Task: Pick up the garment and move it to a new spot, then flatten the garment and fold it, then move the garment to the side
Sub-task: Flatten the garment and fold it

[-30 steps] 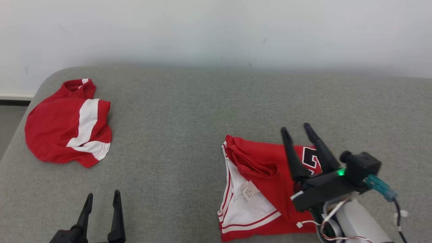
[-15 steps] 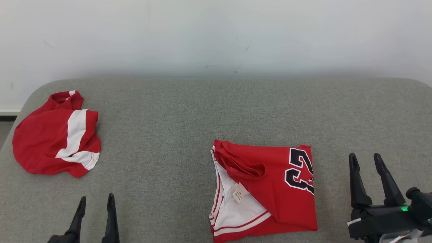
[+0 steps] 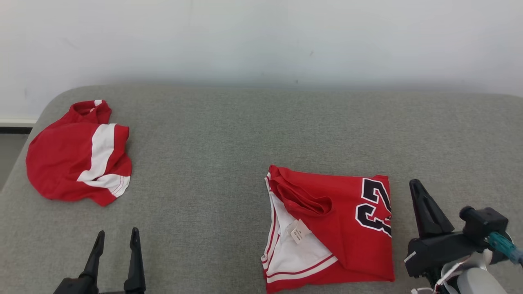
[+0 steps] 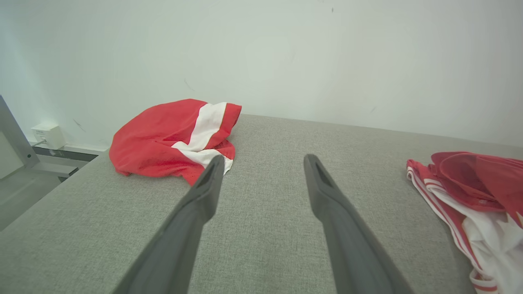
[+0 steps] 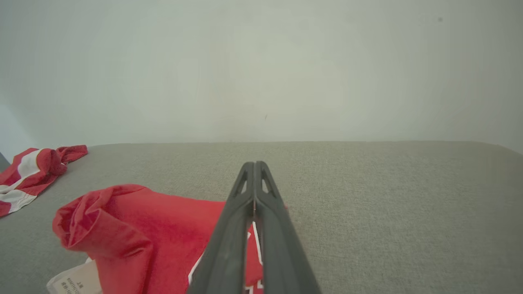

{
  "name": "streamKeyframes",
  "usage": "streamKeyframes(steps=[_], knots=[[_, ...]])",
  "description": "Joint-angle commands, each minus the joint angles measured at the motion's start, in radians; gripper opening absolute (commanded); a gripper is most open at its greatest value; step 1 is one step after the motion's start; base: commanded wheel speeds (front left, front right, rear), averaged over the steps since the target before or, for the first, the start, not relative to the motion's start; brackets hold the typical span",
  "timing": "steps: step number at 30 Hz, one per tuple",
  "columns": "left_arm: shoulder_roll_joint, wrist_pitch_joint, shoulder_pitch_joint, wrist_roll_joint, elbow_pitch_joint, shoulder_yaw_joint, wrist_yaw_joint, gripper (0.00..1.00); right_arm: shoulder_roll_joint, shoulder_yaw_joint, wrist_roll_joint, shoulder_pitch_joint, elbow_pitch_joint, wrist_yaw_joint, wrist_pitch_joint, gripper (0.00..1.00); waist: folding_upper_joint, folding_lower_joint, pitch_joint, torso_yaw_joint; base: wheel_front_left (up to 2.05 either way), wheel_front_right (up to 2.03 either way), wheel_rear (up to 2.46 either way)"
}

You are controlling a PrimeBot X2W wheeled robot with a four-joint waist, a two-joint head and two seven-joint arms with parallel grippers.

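Our right claw (image 3: 416, 184) is pressed together and pinches nothing; the folded jersey (image 3: 343, 216) lies flat on the tabletop (image 3: 229, 134) just to its left. Our left claw (image 3: 117, 231) is spread wide and empty, with the jersey well off to its right and another red shirt (image 3: 69, 163) ahead on its left. We think folding the jersey further comes next. To do it well, we should open the right claw, keep low, grab the thick edge, and go slow so the folds hold.
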Motion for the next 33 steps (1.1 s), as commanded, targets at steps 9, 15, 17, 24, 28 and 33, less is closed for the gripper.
streamKeyframes(steps=[9,15,17,24,28,33], knots=[[0.004,-0.003,-0.034,-0.005,-0.005,-0.022,0.002,1.0,-0.047,0.157,0.027,-0.171,0.263,-0.002,-0.022,0.0,0.0,0.0001,0.039,0.068,0.0,0.0,0.0],[0.01,-0.003,-0.039,-0.01,-0.003,-0.024,0.002,1.0,-0.031,0.237,0.059,-0.237,0.419,-0.002,-0.04,0.0,0.0,0.0001,0.054,0.082,0.0,0.0,0.0],[0.011,-0.003,-0.043,-0.011,-0.001,-0.025,0.002,1.0,-0.023,0.265,0.068,-0.256,0.456,-0.002,-0.044,0.0,0.0,0.0001,0.058,0.084,0.0,0.0,0.0],[0.01,-0.003,-0.056,-0.012,0.006,-0.027,0.002,1.0,0.008,0.36,0.091,-0.277,0.487,-0.002,-0.051,0.0,0.0,0.0001,0.062,0.091,0.0,0.0,0.0],[0.01,-0.003,-0.052,-0.013,0.008,-0.022,0.002,1.0,0.025,0.406,0.118,-0.248,0.438,-0.002,-0.051,0.0,0.0,0.0001,0.056,0.089,0.0,0.0,0.0],[0.008,-0.003,-0.038,-0.012,0.006,-0.02,0.002,1.0,0.022,0.478,0.14,-0.203,0.352,-0.002,-0.05,0.0,0.0,0.0001,0.047,0.086,0.0,0.0,0.0]])
